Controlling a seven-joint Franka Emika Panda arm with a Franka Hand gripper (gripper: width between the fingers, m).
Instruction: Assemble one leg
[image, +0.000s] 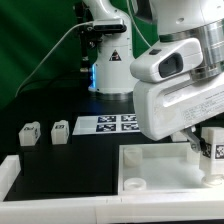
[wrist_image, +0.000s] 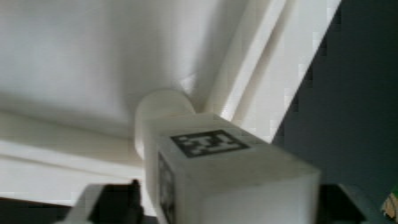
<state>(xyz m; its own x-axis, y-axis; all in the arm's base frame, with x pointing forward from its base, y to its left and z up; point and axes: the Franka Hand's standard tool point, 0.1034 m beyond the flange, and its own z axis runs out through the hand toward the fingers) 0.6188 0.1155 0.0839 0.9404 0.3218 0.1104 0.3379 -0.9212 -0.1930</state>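
1. To grip the leg (wrist_image: 222, 165), the gripper (image: 207, 150) is closing on it over the white slab (image: 150, 160), at the exterior view's right.
2. Wrist view: the leg's black-and-white square tag (wrist_image: 208, 143) shows close up.
3. Exterior view only: two loose legs (image: 33, 131) and the marker board (image: 110, 123).

Exterior view: 2 loose legs (image: 33, 131) stand in a row on the table (image: 50, 110) at the exterior view's left. The marker board (image: 108, 123) lies just right of them, behind the slab (image: 150, 165). The slab lies at the near edge, right of centre. My gripper (image: 205, 150) is above the slab's right end, with the leg (image: 213, 152) between its fingers. Wrist view: the leg (wrist_image: 210, 150) is over the slab (wrist_image: 107, 60), near its edge.
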